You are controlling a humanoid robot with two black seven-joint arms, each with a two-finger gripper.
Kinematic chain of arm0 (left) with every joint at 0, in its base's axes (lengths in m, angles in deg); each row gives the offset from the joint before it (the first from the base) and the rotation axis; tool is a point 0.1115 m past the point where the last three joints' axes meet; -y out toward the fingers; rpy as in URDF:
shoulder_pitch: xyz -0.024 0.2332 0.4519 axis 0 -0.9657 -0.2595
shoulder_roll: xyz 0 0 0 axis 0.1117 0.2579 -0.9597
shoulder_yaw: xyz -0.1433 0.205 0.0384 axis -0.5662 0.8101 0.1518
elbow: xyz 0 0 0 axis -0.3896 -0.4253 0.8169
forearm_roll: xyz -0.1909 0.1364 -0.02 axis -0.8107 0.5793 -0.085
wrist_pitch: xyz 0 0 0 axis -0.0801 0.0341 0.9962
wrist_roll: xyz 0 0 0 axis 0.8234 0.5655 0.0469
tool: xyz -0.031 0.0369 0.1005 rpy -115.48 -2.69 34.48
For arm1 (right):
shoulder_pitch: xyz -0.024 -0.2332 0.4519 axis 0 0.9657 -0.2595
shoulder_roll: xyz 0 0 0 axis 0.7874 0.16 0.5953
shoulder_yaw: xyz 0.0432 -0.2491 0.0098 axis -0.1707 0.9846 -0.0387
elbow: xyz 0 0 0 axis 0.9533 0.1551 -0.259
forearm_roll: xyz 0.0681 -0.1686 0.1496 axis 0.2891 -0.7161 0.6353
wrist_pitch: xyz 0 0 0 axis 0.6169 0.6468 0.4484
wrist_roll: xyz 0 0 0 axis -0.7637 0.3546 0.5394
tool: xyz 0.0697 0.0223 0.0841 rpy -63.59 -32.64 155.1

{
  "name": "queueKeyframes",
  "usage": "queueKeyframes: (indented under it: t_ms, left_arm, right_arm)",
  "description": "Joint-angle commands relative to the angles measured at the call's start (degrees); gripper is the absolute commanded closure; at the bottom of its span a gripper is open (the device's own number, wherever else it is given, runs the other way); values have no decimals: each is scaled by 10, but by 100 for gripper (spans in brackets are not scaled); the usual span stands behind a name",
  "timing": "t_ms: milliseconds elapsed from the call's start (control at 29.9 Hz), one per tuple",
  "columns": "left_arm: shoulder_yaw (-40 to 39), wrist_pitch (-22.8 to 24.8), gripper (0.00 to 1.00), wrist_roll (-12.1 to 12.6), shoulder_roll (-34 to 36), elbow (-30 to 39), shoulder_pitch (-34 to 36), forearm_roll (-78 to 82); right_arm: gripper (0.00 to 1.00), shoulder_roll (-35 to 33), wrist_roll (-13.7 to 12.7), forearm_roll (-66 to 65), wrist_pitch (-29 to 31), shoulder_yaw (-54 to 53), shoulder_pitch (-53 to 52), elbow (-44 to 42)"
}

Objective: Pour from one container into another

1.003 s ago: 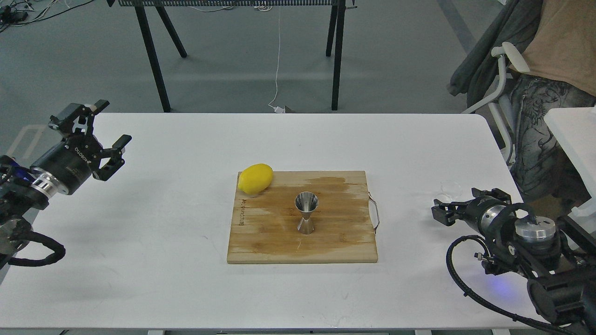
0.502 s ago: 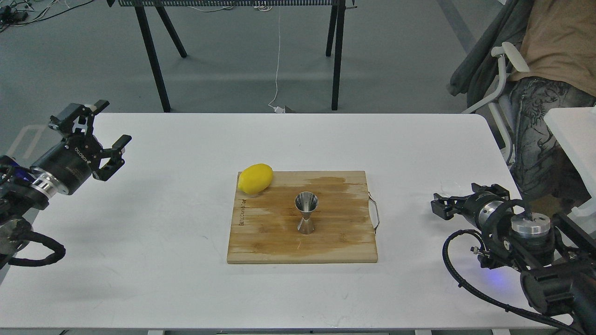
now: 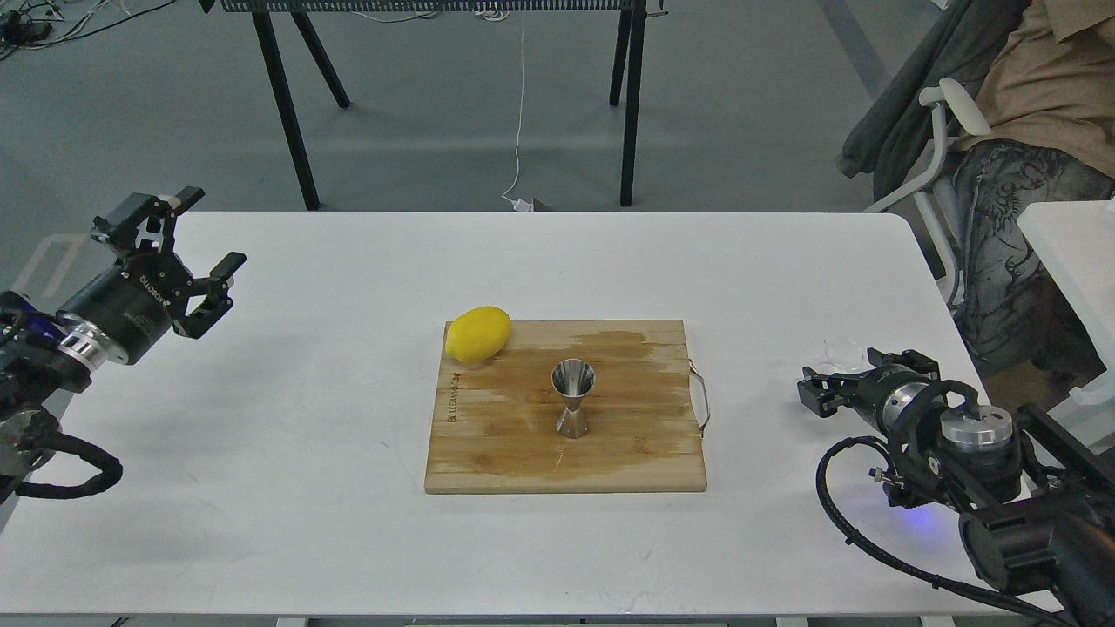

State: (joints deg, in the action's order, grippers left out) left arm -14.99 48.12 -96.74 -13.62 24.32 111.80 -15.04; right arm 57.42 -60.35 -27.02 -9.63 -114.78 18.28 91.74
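The steel hourglass jigger (image 3: 573, 407) stands upright in the middle of the wooden cutting board (image 3: 496, 453). The clear glass cup (image 3: 843, 353) is faint; it stands on the white table (image 3: 348, 522) to the right of the board. My right gripper (image 3: 823, 390) is low over the table just in front of the cup, pointing left. It is dark and its two fingers are open, but it cannot be told whether it touches the cup. At the table's left edge my left gripper (image 3: 193, 246) hovers open, holding nothing.
A yellow lemon (image 3: 477, 333) rests on the board's far left corner. A metal handle (image 3: 702, 399) sticks out from the board's right side. A chair with a seated person (image 3: 1019, 174) is beyond the table's right end.
My right gripper has slid a little to the left, staying beside the glass cup. The left arm, jigger and lemon have not moved.
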Motion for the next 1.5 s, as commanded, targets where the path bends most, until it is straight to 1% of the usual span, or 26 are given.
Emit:
queueKeyframes:
  t_ms: [0,167,267,568,802,1070,1471]
  left_arm:
    - [1,0,8,0,-1,0,0,0]
    - [0,0,8,0,-1,-1,0,0]
    - [0,0,8,0,-1,-1,0,0]
    - [0,0,8,0,0,-1,0,0]
    - [0,0,8,0,0,-2,0,0]
    - [0,0,8,0,0,-10,1,-1]
    - [0,0,8,0,0,-11,0,-1]
  right_arm:
    - [17,1,1,0,0,0,-1,0]
    - [20,7,1,-2,6,0,-7,-11]
    - [24,8,1,-4,17,0,-8,-15]
    - [28,9,1,-4,18,1,-7,-15]
    - [35,9,1,-4,25,1,-7,-17]
    - [40,9,1,-4,29,1,-7,-17]
    - [45,9,1,-4,29,2,-7,-17]
